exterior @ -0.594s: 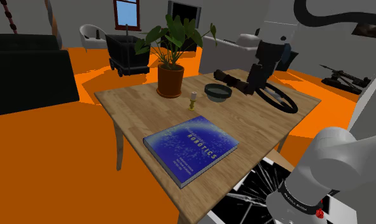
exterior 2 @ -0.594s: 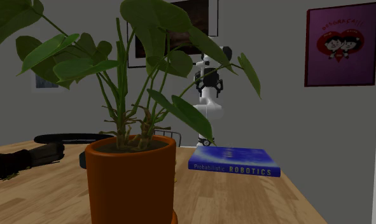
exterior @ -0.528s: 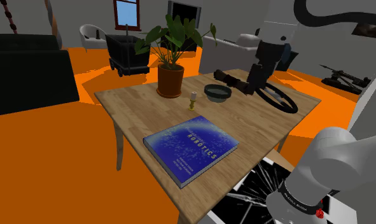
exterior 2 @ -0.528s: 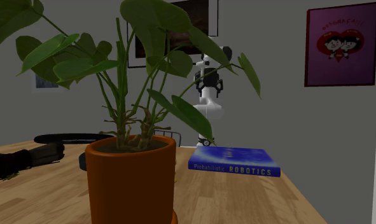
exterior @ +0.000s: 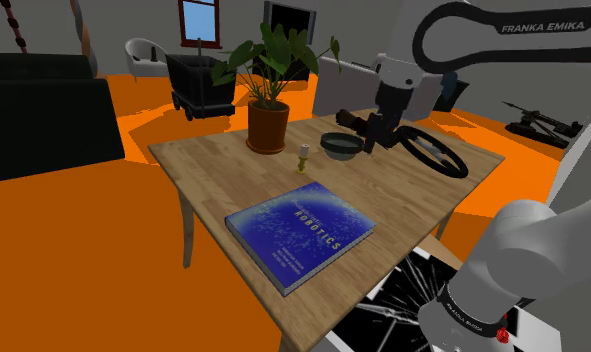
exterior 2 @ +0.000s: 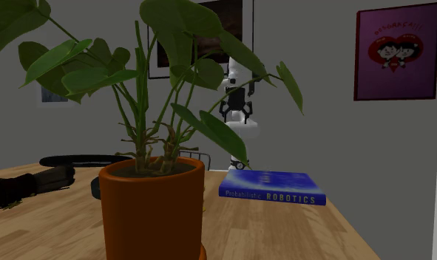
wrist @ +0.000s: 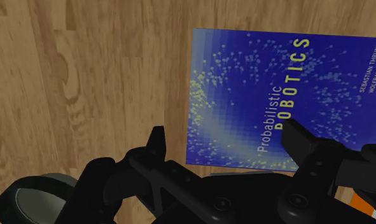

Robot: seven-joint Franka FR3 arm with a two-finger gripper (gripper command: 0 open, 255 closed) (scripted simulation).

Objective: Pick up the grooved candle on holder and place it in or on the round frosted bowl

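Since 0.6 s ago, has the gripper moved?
Yes. In the shoulder view the gripper has shifted left, closing on the round bowl, and now hangs just beside its right rim.

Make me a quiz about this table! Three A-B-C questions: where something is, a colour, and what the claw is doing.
1. Where is the candle? A on the floor; B on a chair; C on the table, between plant pot and bowl.
2. The book is: A red; B blue; C green.
3. The claw is: A open and empty; B shut on the candle; C shut on the bowl.
Answers: C, it stands on the wood between them; B, blue cover; A, fingers apart, nothing between.
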